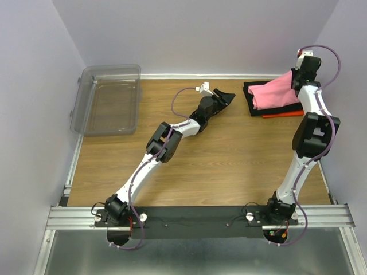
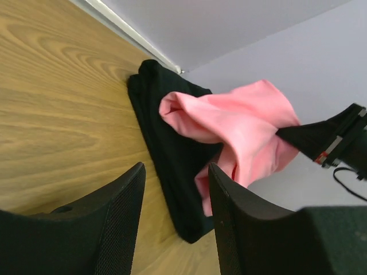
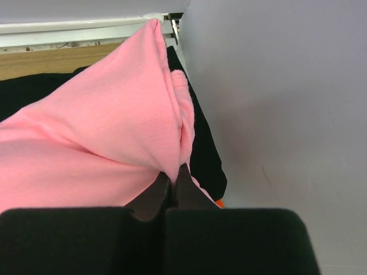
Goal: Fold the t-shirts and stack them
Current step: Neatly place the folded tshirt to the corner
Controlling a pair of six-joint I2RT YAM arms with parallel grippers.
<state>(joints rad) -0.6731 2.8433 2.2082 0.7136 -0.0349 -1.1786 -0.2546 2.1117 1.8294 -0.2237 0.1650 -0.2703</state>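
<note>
The pink t-shirt point(image 1: 274, 91) sits bunched on the black t-shirt point(image 1: 250, 96), with the orange t-shirt point(image 1: 284, 114) beneath, in the far right corner of the table point(image 1: 229, 166). It runs left to right, and the right gripper point(image 3: 172, 179) pinches its right end up tight. The left gripper point(image 1: 221, 96) hangs parted and empty, apart to the stack's left, and the side wall crowds the right arm.

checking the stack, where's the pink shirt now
The pink shirt is far right on the table in the top view, draped on the black shirt, one edge pinched by the right claw.
</note>
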